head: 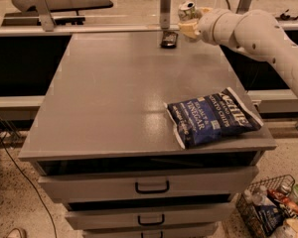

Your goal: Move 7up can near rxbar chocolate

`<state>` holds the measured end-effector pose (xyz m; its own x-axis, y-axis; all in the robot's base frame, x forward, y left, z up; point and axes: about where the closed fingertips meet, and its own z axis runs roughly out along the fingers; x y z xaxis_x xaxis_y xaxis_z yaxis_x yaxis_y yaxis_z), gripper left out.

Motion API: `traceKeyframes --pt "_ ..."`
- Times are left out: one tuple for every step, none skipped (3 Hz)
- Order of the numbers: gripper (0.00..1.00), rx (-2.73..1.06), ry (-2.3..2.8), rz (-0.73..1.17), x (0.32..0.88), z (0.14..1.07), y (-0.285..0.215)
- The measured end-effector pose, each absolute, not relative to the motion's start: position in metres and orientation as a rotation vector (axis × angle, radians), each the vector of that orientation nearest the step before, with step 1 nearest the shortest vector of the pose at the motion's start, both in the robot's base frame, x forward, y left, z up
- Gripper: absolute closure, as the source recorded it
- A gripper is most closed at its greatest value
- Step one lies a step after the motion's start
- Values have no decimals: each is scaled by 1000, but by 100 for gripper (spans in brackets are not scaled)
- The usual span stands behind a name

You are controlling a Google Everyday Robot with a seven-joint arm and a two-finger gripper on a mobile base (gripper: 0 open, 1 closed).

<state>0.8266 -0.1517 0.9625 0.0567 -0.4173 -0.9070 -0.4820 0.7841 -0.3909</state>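
The 7up can (186,10) is held in my gripper (189,23), tilted and lifted above the far edge of the grey table (114,93). Its silver top shows; the fingers (188,30) wrap the lower part of the can. The rxbar chocolate (169,38), a small flat dark wrapper, lies on the table at the far edge, just left of and below the can. My white arm (253,31) reaches in from the right.
A large blue chip bag (212,117) lies at the table's front right. A metal post (165,6) stands behind the rxbar. Drawers (151,186) are below the tabletop. A wire basket of items (273,209) sits on the floor at lower right.
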Motion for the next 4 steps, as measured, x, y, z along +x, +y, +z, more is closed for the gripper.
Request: traceKeyframes --pt "100 -670 1564 32 855 942 -178" --pt "100 -603 1568 39 872 927 -191" --pt "84 -539 1574 96 884 919 -192" --pt "53 -486 1570 174 897 914 -187"
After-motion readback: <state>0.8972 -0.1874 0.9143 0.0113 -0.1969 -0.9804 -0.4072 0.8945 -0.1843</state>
